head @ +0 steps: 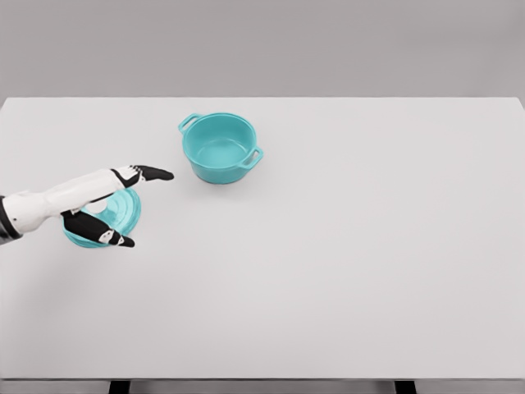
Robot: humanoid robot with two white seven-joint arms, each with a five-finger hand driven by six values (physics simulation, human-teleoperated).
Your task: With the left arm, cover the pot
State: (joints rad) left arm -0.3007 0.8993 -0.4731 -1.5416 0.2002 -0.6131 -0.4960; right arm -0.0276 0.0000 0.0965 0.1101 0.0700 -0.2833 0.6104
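While the left robot hand (pixel 115 205) is reaching in from the left side of the picture, it is sitting right over the teal lid (pixel 111 215), with its dark fingers (pixel 154 173) pointing out toward the pot and its thumb sticking out below, near the lid's front edge. The fingers are looking stretched out, not curled, so the robot hand is looking open, and I am not seeing it holding the lid tight. The lid is lying on the white worktop (pixel 369 246), partly hiding under the robot hand. The teal pot (pixel 220 148) is standing a little way off, up and to the right of the lid, and it is showing its open inside with nothing on top. So the job is looking like it is only starting: the lid is needing to be grabbed, lifted, carried over and set down on the pot. The right arm is not showing anywhere.
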